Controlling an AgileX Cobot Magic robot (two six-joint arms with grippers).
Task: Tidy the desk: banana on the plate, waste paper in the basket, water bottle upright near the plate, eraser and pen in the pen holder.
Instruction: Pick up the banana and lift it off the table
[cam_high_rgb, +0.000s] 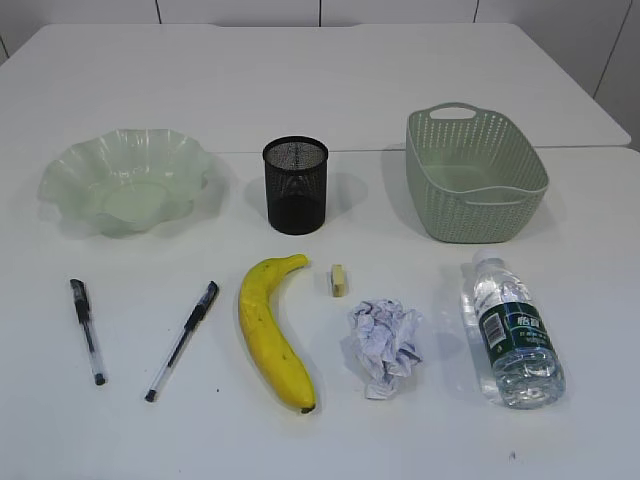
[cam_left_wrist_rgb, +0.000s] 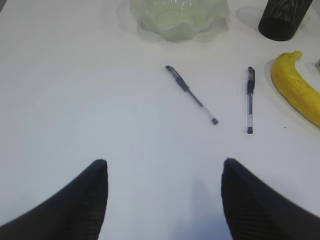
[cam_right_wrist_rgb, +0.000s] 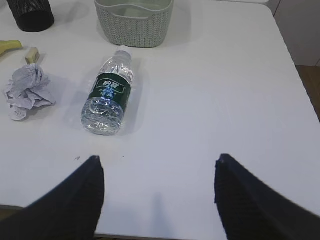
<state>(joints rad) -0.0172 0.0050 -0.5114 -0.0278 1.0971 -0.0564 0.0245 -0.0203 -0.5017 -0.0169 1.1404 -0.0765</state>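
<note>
A yellow banana lies on the table's middle, with a small eraser and a crumpled waste paper to its right. A water bottle lies on its side at the right. Two pens lie at the left. Behind stand the pale green plate, black mesh pen holder and green basket. My left gripper hangs open above bare table, short of the pens. My right gripper is open, empty, near the bottle. Neither gripper shows in the exterior view.
The table's front edge runs just below my right gripper in the right wrist view, and its right edge lies beyond the bottle. A seam between two tabletops runs behind the basket.
</note>
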